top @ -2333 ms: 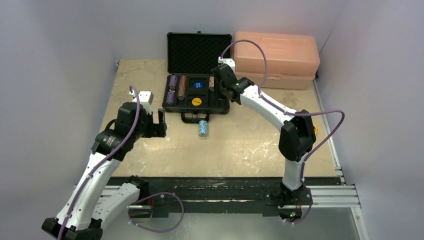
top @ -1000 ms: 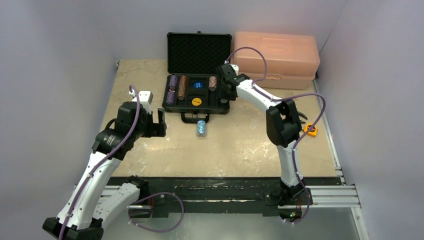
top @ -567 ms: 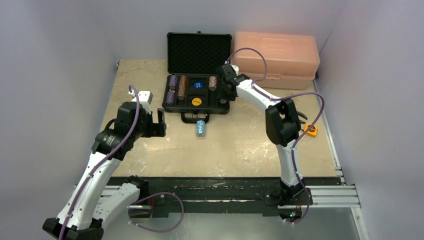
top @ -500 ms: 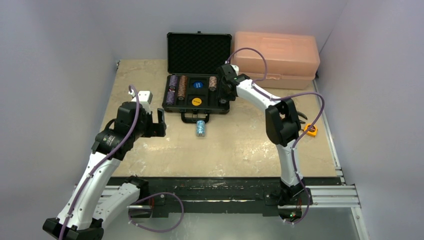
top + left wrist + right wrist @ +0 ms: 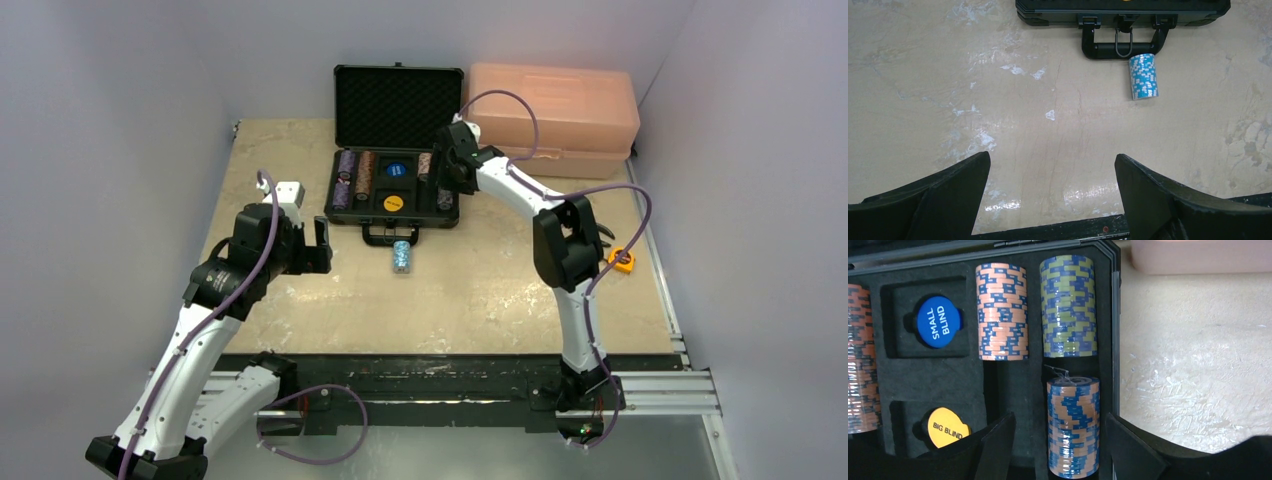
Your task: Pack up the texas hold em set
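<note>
Black foam lines the open case (image 5: 398, 95) at the far side of the table (image 5: 480, 300), cut into channels so each roll of chips lies on its side and cannot roll about. The right gripper (image 5: 1060, 430) hangs over the case's right end, fingers spread to either side of a blue-and-orange stack (image 5: 1073, 425). That stack lies in the near part of the end channel, below an olive-and-blue stack (image 5: 1069, 305). The fingers look clear of it, so I'd say it rests in the foam on its own.

Next over, an orange stack (image 5: 1001, 310) fills the far half of its channel, and the near half looks bare. The small blind button (image 5: 938, 321) and the big blind button (image 5: 945, 427) each sit in their own cut-out.

One pale blue stack (image 5: 1143, 76) is not packed yet. It lies on its side on the table, its end just beside the case handle (image 5: 1120, 47).

The left gripper (image 5: 1051, 167) hovers above the bare table nearer the arms, fingers spread and empty, well apart from that stack. It seems to be waiting out of the way. My guess is the pale blue roll goes into the bare half-channel. Lying on its side, it could roll or fan apart if gripped loosely.
</note>
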Controlling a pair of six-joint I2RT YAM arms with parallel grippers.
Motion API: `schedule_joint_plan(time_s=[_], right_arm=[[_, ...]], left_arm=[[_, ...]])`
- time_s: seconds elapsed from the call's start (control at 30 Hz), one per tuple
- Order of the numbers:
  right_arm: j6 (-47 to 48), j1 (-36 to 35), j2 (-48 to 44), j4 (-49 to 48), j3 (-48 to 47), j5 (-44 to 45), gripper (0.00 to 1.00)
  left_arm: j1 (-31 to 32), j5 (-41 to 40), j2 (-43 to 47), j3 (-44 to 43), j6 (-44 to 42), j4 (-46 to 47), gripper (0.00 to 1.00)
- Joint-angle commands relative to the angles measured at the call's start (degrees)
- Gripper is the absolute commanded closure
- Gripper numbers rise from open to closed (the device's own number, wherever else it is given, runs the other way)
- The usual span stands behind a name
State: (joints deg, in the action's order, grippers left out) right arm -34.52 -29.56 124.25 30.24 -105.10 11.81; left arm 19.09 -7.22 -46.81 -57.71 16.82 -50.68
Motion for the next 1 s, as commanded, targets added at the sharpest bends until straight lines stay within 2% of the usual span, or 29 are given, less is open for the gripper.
schedule_joint_plan(time_s=[0.0,0.37,0.63,0.97], right_arm=[[0.5,0.4,-3.5,-3.5,-0.2,-0.6,0.29],[2.4,0.2,-13.9,-7.2,11.4,-3.9,0.33],[2.1,-0.3,-17.6,-10.2,18.3,-5.8,0.47],[1.0,-1.2,-17.0,-12.5,20.9,-5.6,0.61]], left_arm=[[-0.7,0.2,0.4,0.1,-1.0,1.7,0.04],[-0.8,-0.1,0.4,0.1,-1.0,1.6,0.04],[-0.8,0.0,0.2,0.0,-1.0,1.6,0.04],[-0.8,-0.2,-0.2,0.1,-1.0,1.5,0.04]])
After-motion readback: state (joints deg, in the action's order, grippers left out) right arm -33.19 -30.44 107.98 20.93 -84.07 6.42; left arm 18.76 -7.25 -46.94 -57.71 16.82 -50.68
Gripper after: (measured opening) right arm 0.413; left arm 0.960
